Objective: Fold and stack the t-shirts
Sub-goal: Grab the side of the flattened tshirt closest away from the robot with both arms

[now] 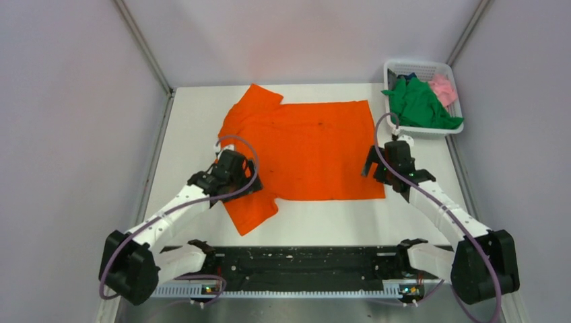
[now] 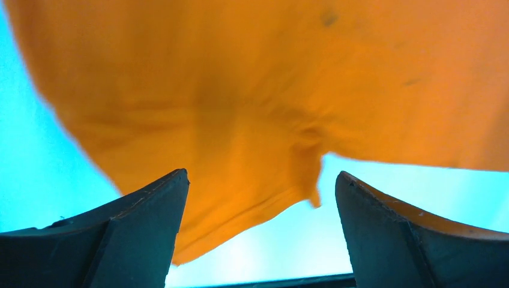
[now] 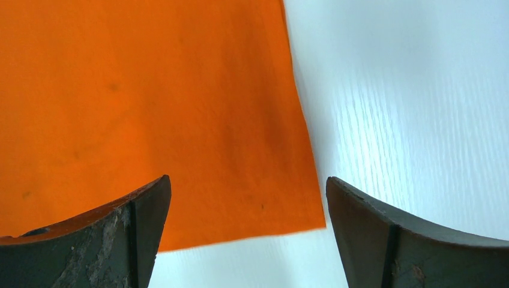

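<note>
Pale lilac walls (image 1: 81,101) close in a white tabletop (image 1: 323,215) on three sides. An orange t-shirt (image 1: 310,151) lies spread flat across its middle, reaching up to the far edge. The neck end faces the left edge and the straight hem faces the right edge. One sleeve points at the far edge and the other trails toward the near edge. A few small dark specks mark the cloth.

At the far-right corner sits a white lattice basket (image 1: 421,65). A green t-shirt (image 1: 417,104) is bunched inside it and spills over its near rim. A pink t-shirt (image 1: 443,87) is crumpled behind the green one, against the basket's right side.

The left claw (image 2: 261,180) is over the near sleeve, released, its two dark fingers spread wide. The sleeve's edge shows in the gap and nothing is gripped. The tips do not touch the cloth.

The right claw (image 3: 247,183) is also released, over the near-right corner of the hem. One finger is above orange cloth and the other above bare tabletop. The hem corner lies flat between them.
</note>
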